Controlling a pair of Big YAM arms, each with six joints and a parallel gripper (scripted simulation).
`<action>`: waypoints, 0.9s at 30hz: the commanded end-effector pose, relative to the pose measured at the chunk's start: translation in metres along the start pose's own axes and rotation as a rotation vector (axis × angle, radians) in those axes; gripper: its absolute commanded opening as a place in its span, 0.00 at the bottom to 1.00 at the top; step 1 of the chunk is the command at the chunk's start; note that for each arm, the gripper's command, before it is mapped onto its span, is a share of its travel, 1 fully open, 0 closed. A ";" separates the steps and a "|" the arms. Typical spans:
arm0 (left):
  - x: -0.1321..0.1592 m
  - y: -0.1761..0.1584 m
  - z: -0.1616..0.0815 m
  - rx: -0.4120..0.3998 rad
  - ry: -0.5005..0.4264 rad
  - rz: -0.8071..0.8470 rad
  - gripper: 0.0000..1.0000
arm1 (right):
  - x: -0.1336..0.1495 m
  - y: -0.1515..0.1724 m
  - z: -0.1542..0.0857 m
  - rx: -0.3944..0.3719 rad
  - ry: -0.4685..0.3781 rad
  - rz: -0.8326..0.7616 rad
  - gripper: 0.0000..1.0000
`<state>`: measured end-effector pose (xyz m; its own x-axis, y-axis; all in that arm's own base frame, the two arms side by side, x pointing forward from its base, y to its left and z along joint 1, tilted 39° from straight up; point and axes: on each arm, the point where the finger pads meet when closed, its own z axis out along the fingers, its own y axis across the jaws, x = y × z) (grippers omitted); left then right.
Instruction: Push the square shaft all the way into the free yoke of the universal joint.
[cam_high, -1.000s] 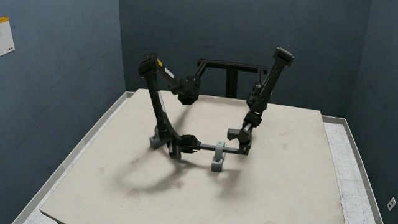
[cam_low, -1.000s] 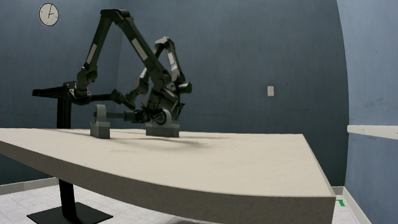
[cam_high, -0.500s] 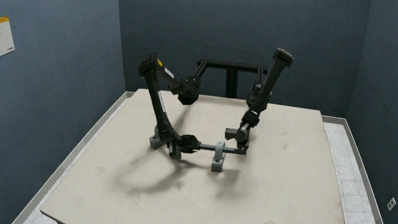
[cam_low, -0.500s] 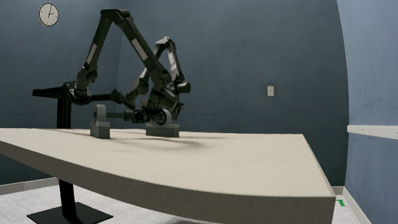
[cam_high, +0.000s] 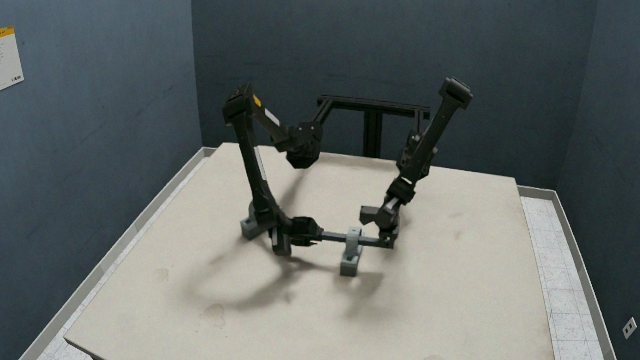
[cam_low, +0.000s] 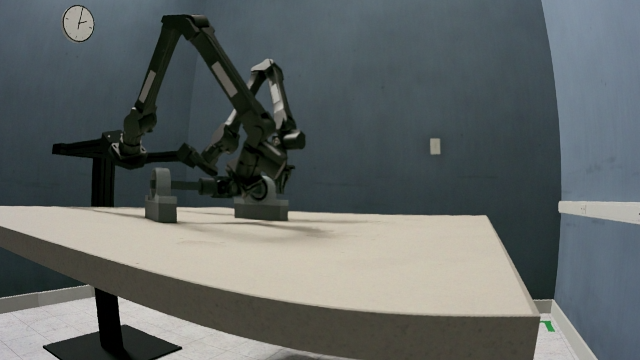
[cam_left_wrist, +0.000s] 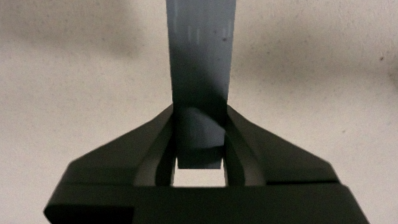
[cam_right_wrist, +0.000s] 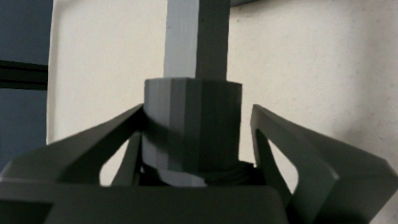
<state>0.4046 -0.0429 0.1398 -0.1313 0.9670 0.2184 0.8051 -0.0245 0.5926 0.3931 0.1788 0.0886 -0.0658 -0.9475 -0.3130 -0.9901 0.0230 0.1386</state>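
Observation:
The dark square shaft (cam_high: 332, 237) lies level above the table and runs through a grey support block (cam_high: 351, 255). My left gripper (cam_high: 385, 241) is shut on the shaft's outer end, as the left wrist view shows (cam_left_wrist: 200, 150) with the shaft (cam_left_wrist: 200, 75) between the fingers. My right gripper (cam_high: 307, 235) is open around the grey round hub of the free yoke (cam_right_wrist: 192, 130). In the right wrist view the shaft (cam_right_wrist: 197, 37) enters the top of this hub with no gap. The rest of the universal joint is hidden behind the right arm.
A grey pedestal block (cam_high: 250, 226) stands behind the right arm's wrist; it also shows in the exterior view (cam_low: 261, 202), with the support block (cam_low: 161, 197) to its left. A black frame (cam_high: 372, 115) stands at the table's back edge.

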 end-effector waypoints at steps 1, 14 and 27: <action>-0.019 0.011 -0.002 -0.006 -0.032 0.002 0.18 | -0.010 0.007 -0.011 0.006 -0.017 -0.032 0.56; 0.004 0.008 -0.001 -0.006 -0.018 0.002 0.30 | -0.010 0.007 -0.011 0.006 -0.017 -0.032 0.68; -0.005 0.002 -0.023 -0.061 -0.044 -0.023 0.47 | -0.018 0.007 -0.035 0.047 -0.031 -0.058 1.00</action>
<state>0.3989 -0.0484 0.1513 -0.1175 0.9744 0.1914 0.7848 -0.0270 0.6192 0.3892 0.1802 0.1107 -0.0427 -0.9413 -0.3349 -0.9942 0.0070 0.1070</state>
